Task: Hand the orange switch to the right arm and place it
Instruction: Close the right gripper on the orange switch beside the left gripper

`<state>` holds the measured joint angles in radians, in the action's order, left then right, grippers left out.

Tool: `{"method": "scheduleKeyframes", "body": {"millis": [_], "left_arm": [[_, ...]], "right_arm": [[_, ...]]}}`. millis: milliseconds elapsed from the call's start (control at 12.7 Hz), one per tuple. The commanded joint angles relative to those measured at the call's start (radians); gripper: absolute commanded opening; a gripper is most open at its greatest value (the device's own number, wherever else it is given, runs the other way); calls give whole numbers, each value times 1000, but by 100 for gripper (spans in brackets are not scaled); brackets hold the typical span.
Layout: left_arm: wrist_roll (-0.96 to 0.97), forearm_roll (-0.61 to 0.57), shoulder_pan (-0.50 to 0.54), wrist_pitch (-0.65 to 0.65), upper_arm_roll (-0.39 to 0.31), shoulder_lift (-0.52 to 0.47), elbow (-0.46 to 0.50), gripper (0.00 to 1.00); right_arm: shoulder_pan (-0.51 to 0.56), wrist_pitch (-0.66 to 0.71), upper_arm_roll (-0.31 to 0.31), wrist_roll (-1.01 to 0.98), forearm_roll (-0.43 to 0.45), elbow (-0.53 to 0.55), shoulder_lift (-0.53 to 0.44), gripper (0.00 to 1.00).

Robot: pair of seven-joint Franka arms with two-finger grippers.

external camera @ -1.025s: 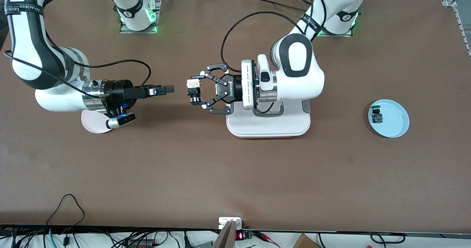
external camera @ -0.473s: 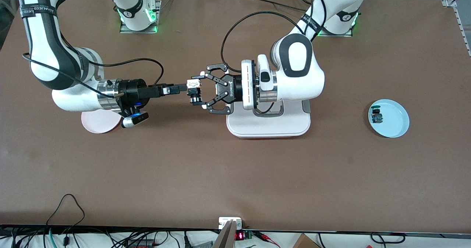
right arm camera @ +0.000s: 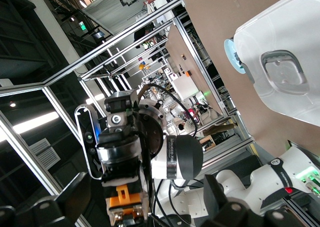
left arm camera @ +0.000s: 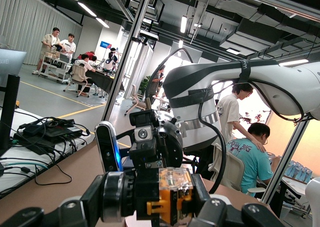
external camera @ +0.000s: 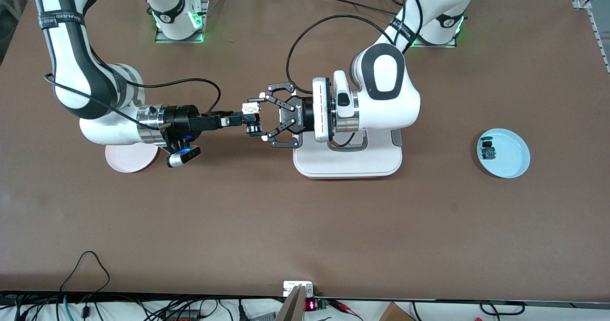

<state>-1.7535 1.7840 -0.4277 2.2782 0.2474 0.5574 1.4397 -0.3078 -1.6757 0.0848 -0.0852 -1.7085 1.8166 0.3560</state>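
The left gripper point(external camera: 257, 116) is held level over mid-table, its claw fingers clamped (wrist horizontal). The right gripper point(external camera: 239, 119) is stretched toward it, slim fingers spread apart, tips meeting the claw.

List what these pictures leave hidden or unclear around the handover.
- Front view: the switch's white top shows between the grippers, but its orange cap doesn't show.
- Front view: whether the right gripper touches the switch is too small to tell.
- Front view: the pink plate is partly under the right arm.
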Motion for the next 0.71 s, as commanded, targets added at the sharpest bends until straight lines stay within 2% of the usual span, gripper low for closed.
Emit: {"method": "scheduleKeyframes", "body": {"millis": [0,315,631], "left_arm": [[8,-15,-8,9,-7,4,-18,1],[9,-15,-8,9,-7,4,-18,1],[9,-14,-8,9,-7,4,-18,1]], "right_arm": [[-17,-19,-2,1,-40,-19,3,100],[-28,-25,-3,-4,-45,-19,0,99],[-46,-25,-3,-7,-43,-17,-5,82]]}}
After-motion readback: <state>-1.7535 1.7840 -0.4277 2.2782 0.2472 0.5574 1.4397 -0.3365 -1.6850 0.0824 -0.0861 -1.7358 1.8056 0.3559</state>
